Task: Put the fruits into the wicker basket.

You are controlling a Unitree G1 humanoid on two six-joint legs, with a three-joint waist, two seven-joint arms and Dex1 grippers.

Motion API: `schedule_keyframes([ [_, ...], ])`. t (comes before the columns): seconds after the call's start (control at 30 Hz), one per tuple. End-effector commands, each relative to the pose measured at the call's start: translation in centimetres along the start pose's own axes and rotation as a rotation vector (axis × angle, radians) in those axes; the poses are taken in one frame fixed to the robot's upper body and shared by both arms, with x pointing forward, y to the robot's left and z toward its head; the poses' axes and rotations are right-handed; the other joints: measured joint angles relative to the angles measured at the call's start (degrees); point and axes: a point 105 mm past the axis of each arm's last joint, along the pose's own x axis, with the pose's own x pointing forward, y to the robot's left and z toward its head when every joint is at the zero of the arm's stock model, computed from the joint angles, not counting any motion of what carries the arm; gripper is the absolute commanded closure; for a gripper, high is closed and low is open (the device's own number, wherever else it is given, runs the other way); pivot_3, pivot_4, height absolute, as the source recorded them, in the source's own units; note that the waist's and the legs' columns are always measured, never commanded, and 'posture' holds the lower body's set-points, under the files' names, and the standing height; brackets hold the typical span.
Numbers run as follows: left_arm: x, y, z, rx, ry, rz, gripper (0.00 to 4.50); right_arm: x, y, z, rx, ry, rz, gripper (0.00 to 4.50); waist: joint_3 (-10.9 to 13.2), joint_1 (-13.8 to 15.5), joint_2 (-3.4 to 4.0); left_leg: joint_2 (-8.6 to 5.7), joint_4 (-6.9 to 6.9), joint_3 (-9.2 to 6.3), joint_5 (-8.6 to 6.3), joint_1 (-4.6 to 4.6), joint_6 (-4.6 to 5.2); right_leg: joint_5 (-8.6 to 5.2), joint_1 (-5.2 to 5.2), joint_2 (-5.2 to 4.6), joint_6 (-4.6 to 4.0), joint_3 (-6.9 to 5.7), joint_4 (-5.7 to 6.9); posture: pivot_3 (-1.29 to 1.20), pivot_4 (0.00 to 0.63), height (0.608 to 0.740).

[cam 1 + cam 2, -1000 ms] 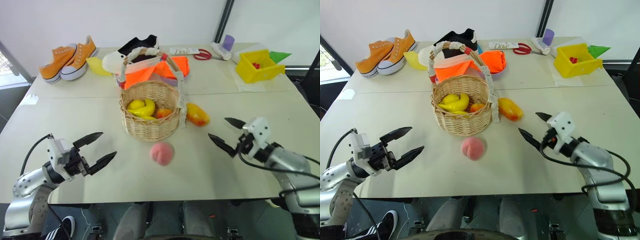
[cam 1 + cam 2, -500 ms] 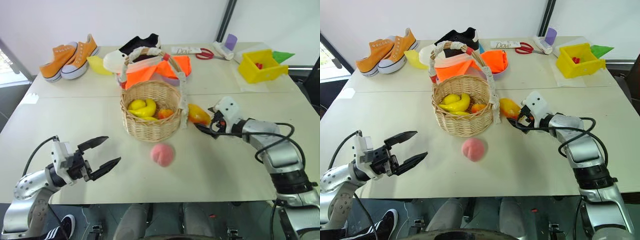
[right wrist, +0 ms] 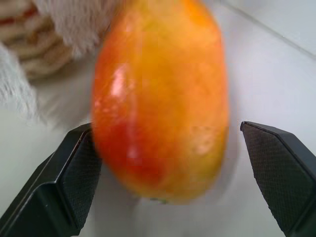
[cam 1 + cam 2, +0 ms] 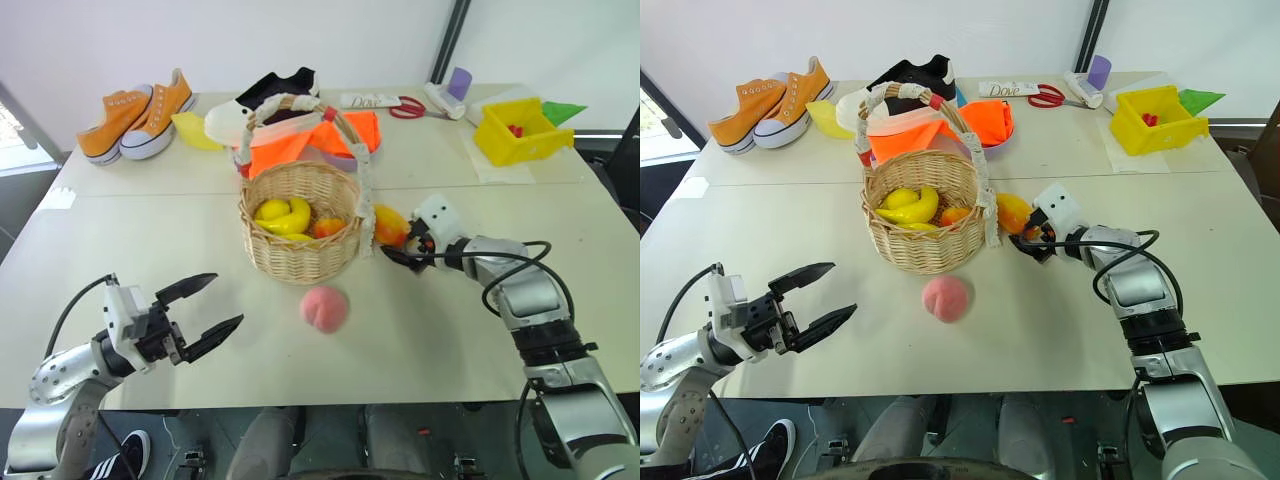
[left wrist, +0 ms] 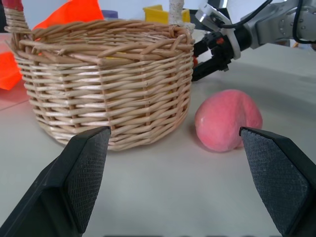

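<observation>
Spread wide, the right claw brackets the mango, a glossy red-to-yellow oval lying on the surface just beside the wicker basket. Grasping it looks like the step in hand; next, the fingers must close, then lift it over the rim. Bananas already sit inside. A pink peach waits in front, near the idle, open left claw.

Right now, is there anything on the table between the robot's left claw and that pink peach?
No. In the left eye view, only bare table lies between the open left gripper and the peach.
</observation>
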Motion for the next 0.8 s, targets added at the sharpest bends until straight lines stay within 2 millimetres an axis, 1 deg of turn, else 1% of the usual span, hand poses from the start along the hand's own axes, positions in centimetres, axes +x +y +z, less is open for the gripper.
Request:
schedule_keyframes([
  [0.03,0.2,0.0,0.6,0.034,-0.017,0.000,0.00,-0.4,-0.8,1.9,-0.033,-0.062,-0.030,0.04,0.00,0.07,0.00,0.00,0.00,0.00,0.00,0.00,0.00,0.00,0.00,0.00,0.00,0.00,0.00,0.00,0.150,0.740],
  [0.23,0.3,0.1,0.5,0.036,-0.017,-0.003,0.00,0.6,0.0,2.1,-0.034,-0.070,-0.016,0.04,0.00,-0.05,0.00,0.00,0.00,0.00,0.00,0.00,0.00,0.00,0.00,0.01,0.00,0.00,0.00,0.00,0.150,0.740],
  [0.3,0.4,0.2,0.6,0.038,-0.017,-0.001,0.00,0.8,-0.1,2.3,-0.017,-0.083,-0.029,0.04,0.00,-0.04,0.00,0.00,0.00,0.00,0.00,0.01,0.00,0.00,0.00,0.01,0.00,0.00,0.02,0.00,0.150,0.740],
  [0.4,0.4,0.2,0.5,0.038,-0.015,0.003,0.00,1.0,-0.5,2.2,-0.013,-0.079,-0.042,0.81,0.00,0.04,0.00,0.00,0.00,0.00,0.00,0.01,0.00,0.00,-0.01,0.01,0.01,0.01,0.02,0.00,0.150,0.740],
  [0.47,0.3,0.2,0.5,0.038,-0.014,0.006,0.00,0.8,-0.3,2.1,-0.015,-0.078,-0.027,1.75,0.00,0.06,0.00,0.00,0.00,0.00,0.00,0.01,0.00,0.01,-0.01,0.01,0.01,0.01,0.02,0.00,0.150,0.740],
  [0.5,0.2,0.2,0.6,0.036,-0.015,0.010,0.00,0.5,-0.7,2.3,-0.003,-0.090,-0.047,2.00,0.00,0.06,0.00,0.00,0.00,0.00,0.00,0.01,0.00,0.01,-0.01,0.01,0.01,0.00,0.02,0.00,0.150,0.740],
  [0.6,-0.1,0.3,0.7,0.034,-0.021,0.032,0.00,-1.0,-1.5,2.3,0.021,-0.109,-0.069,2.00,0.00,0.14,0.01,0.00,0.00,0.00,0.00,0.01,0.00,0.01,-0.01,0.01,0.01,0.01,0.02,0.00,0.150,0.740],
  [0.63,-0.2,0.4,0.7,0.034,-0.024,0.040,0.00,-1.4,-1.5,2.2,0.023,-0.114,-0.064,2.00,0.00,0.20,0.00,0.00,0.00,0.00,0.00,0.00,0.00,0.01,-0.01,0.01,0.01,0.00,0.02,0.00,0.150,0.740],
  [0.7,-0.4,0.6,0.7,0.032,-0.030,0.067,0.00,-2.9,-1.3,1.9,0.035,-0.116,-0.045,2.00,0.00,0.43,0.00,-0.01,-0.01,0.00,0.00,0.00,0.00,0.01,0.00,0.00,0.01,0.00,0.00,0.00,0.150,0.740],
  [0.8,-0.8,1.3,0.8,0.036,-0.047,0.118,0.00,-7.2,0.0,1.2,0.066,-0.107,0.043,2.00,0.01,1.01,-0.01,-0.01,-0.01,-0.02,-0.03,-0.04,0.02,0.00,-0.01,-0.02,0.02,-0.01,-0.01,0.00,0.150,0.740],
])
